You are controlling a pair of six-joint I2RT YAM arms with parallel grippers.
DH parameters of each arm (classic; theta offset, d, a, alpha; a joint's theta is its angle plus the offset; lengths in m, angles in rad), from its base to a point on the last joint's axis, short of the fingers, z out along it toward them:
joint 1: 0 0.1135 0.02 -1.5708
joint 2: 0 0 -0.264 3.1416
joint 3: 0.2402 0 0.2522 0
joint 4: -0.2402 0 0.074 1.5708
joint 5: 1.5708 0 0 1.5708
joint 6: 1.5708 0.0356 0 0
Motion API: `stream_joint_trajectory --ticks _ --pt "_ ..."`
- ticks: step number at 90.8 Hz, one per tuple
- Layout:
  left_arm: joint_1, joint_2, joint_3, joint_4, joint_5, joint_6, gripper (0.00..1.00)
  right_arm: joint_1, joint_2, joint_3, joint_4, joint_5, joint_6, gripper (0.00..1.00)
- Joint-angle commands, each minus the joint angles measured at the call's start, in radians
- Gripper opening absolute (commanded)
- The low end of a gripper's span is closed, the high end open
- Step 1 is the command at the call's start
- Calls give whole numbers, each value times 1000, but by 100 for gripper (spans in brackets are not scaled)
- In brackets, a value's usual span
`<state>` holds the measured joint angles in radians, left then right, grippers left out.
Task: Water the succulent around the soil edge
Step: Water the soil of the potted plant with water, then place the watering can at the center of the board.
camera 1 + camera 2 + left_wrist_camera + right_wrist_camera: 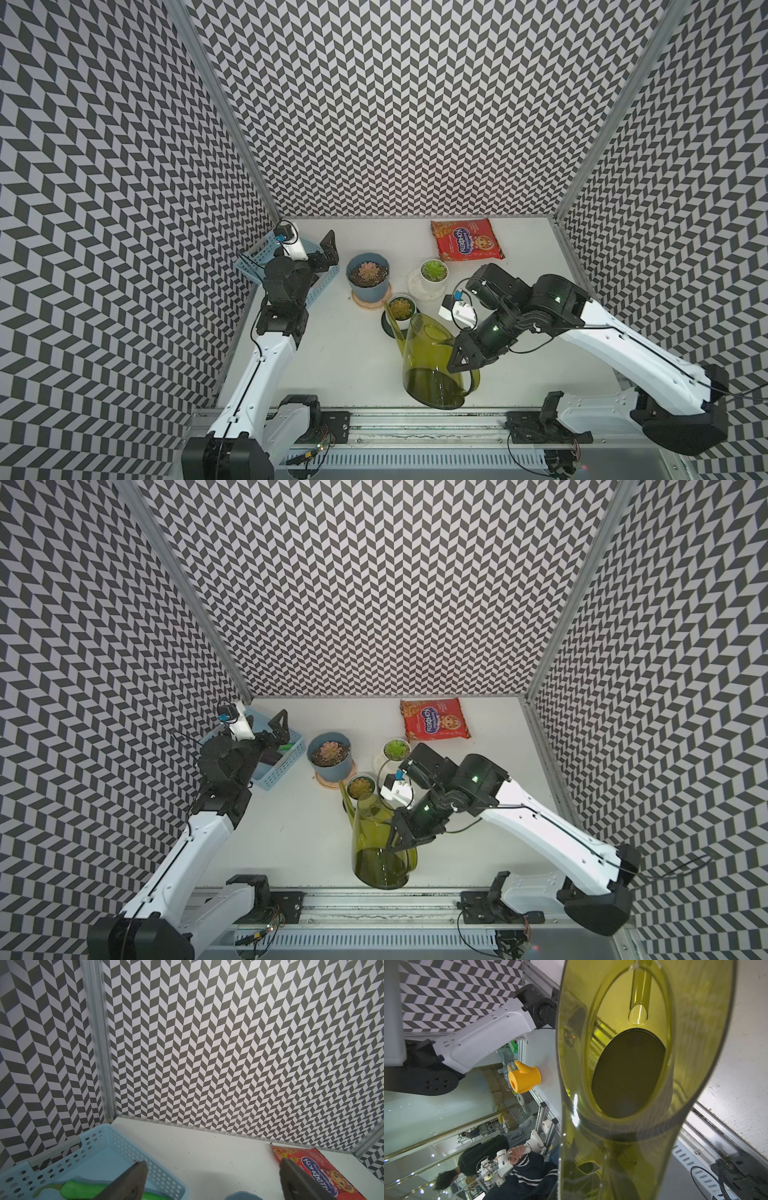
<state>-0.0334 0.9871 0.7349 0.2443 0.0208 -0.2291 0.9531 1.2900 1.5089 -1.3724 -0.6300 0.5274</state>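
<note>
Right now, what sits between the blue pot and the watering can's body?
The small white pot holding a succulent, on a dark saucer. Clear in both top views.

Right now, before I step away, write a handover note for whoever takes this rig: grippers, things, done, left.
The left gripper is open and empty above the blue basket. The right gripper is shut on the handle of the green watering can, partly filled and leaning toward the pots.
Its spout tip is at the rim of the small white-potted succulent on the dark saucer.
Done: can grasped and at the plant.
Left: pour around the soil edge; I cannot tell whether any water is in yet.
</note>
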Motion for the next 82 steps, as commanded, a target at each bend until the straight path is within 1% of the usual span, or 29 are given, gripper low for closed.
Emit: stream_joint_trajectory --ticks 1,17,35,40,48,65,74,82 --pt "-7 -23 0 3 -5 7 100 -2 25 40 47 -23 -21 0" --pt "-7 -24 14 -7 9 7 100 -64 63 74 48 -36 -55 0" --pt "-8 -36 36 -32 22 12 100 -200 82 103 47 -67 -111 0" --pt "-8 -39 37 -33 26 11 100 -230 80 97 47 -55 -126 0" --pt "-10 -38 36 -29 35 8 100 -270 66 82 48 28 -146 0" --pt "-15 -35 34 -23 44 7 100 -333 2 69 48 310 -164 0" --pt "-16 -32 36 -24 52 5 100 -343 -41 55 48 429 -155 0" --pt "-19 -34 37 -22 67 -2 100 -344 -95 3 47 528 -130 0"
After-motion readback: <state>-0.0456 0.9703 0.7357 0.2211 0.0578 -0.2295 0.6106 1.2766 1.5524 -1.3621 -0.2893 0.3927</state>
